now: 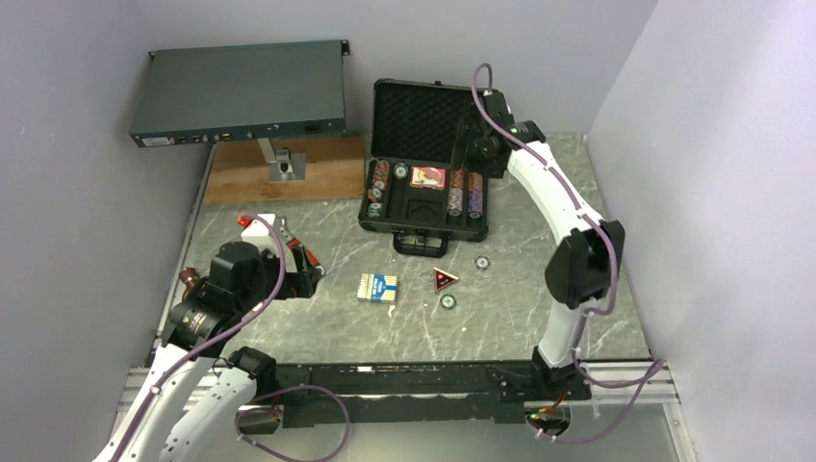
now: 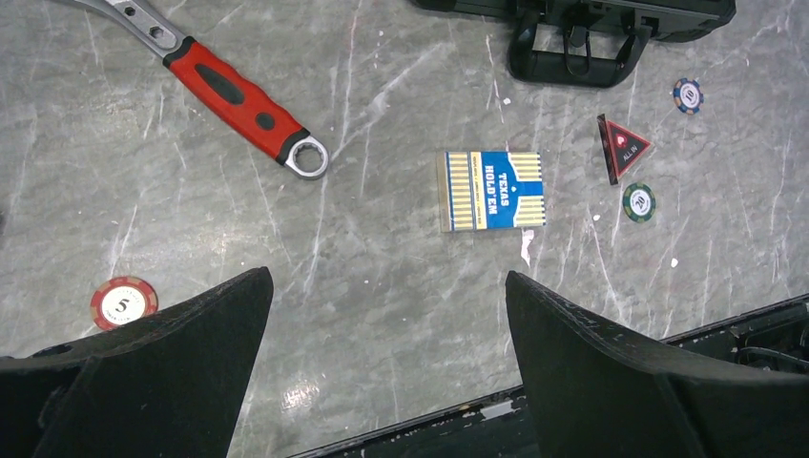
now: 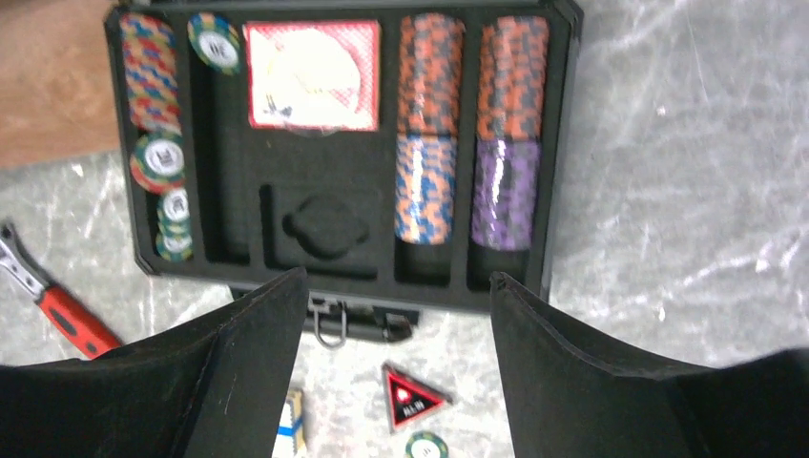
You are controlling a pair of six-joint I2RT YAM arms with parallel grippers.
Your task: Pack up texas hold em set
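The black case (image 1: 423, 115) lies open at the table's back, its foam tray (image 3: 238, 191) holding rows of striped chips (image 3: 429, 124) and a red card deck (image 3: 313, 74). The blue-yellow card box (image 1: 378, 288) (image 2: 493, 190), the red triangular token (image 1: 444, 279) (image 2: 622, 146) and two loose chips (image 1: 482, 262) (image 1: 446, 301) lie on the table in front of the case handle (image 2: 577, 52). A red chip (image 2: 124, 301) lies at the left. My left gripper (image 2: 386, 277) is open and empty, hovering left of the card box. My right gripper (image 3: 398, 277) is open and empty above the case's front edge.
A red-handled wrench (image 2: 238, 95) lies on the table left of the card box. A large flat grey electronics box (image 1: 241, 96) sits at the back left, by a wooden board (image 1: 318, 175) with a metal bracket (image 1: 282, 164). Walls close in both sides.
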